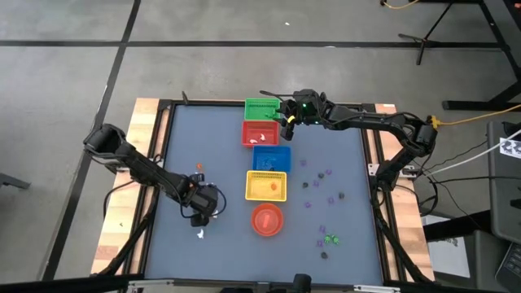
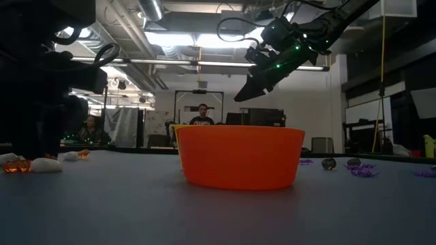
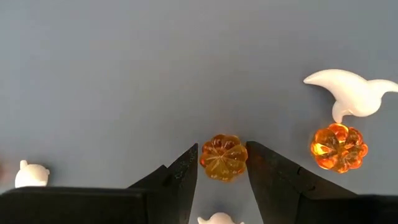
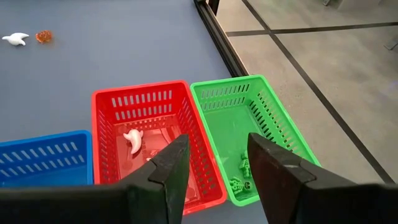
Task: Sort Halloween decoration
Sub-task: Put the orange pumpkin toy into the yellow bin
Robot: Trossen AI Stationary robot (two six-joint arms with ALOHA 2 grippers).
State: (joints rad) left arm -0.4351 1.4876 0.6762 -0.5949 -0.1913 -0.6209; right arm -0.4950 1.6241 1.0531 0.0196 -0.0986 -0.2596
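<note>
Picking step on the left: left gripper (image 3: 222, 171) down at the table, fingers apart around 1 small translucent orange pumpkin trinket (image 3: 223, 157). Next: close, lift, carry to a basket. Right gripper (image 4: 217, 165) open, empty, above red plastic basket (image 4: 106, 102) and green plastic basket (image 4: 273, 102), far side.

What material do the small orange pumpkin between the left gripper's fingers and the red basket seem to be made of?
The orange pumpkin looks like translucent, glossy plastic or resin: light glows through its ribbed lobes. I cannot tell it from glass. The red basket looks like rigid moulded plastic with a smooth, slightly shiny finish: thin slotted walls in one uniform colour.
</note>
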